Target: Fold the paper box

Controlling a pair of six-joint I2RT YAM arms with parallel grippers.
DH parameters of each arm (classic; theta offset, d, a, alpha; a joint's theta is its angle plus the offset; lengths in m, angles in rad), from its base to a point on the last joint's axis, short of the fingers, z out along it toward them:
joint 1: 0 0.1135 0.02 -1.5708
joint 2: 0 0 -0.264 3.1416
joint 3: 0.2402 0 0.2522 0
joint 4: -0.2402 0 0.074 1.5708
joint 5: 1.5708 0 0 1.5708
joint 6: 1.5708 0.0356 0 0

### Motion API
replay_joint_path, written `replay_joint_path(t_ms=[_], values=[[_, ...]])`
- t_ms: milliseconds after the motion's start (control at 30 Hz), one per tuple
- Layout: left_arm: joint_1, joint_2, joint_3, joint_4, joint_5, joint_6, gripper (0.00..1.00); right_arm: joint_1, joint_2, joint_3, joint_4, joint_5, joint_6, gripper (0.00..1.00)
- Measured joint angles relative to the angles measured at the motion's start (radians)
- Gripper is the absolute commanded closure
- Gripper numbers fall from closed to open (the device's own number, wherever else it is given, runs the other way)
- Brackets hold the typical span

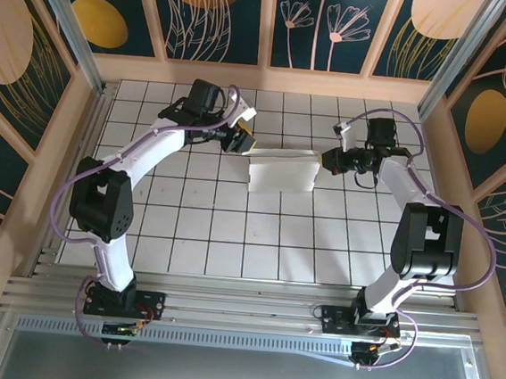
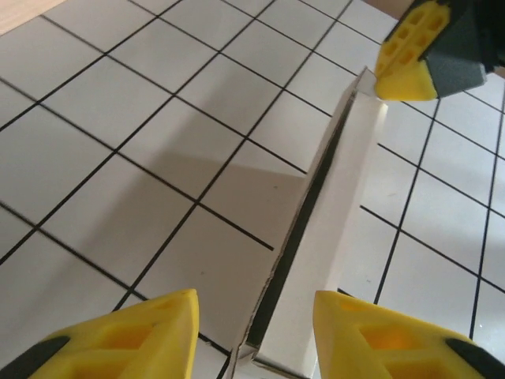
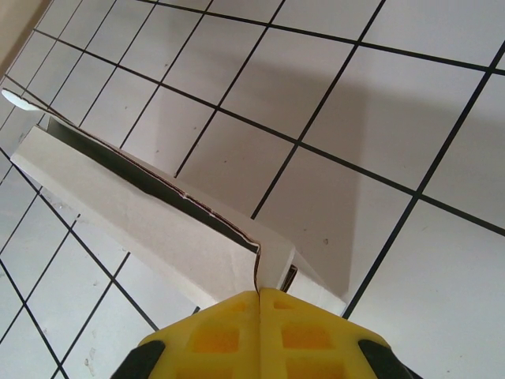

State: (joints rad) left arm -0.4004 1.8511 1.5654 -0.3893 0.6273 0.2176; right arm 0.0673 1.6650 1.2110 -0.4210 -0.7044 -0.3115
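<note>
Paper box (image 1: pixel 281 172) sits on the table (image 1: pixel 230 241) between my arms. My right gripper (image 3: pixel 259 296) is pinched together on its end flap; my left gripper (image 2: pixel 254 300) has fingers apart, straddling the other end. Pulling now could tear the flap or drag the box.

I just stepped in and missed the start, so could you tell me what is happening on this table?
A white paper box is being folded on the tiled table. The right claw is shut, pinching one end of it. The left claw is open at the other end, gripping nothing.
</note>
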Motion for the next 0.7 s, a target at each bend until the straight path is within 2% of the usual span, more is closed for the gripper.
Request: replay_joint_path(t_ms=[167,333,700], values=[[0.000,-0.031,0.000,-0.061,-0.043,-0.077,0.58,0.001,-0.004,-0.003,0.003,0.000,0.000,0.97],[0.000,-0.044,0.001,-0.152,-0.083,-0.074,0.67,0.007,-0.004,-0.003,0.003,0.000,0.000,0.98],[0.000,0.053,0.098,-0.276,-0.113,-0.026,0.65,0.016,-0.004,-0.003,0.002,0.000,0.000,0.98]])
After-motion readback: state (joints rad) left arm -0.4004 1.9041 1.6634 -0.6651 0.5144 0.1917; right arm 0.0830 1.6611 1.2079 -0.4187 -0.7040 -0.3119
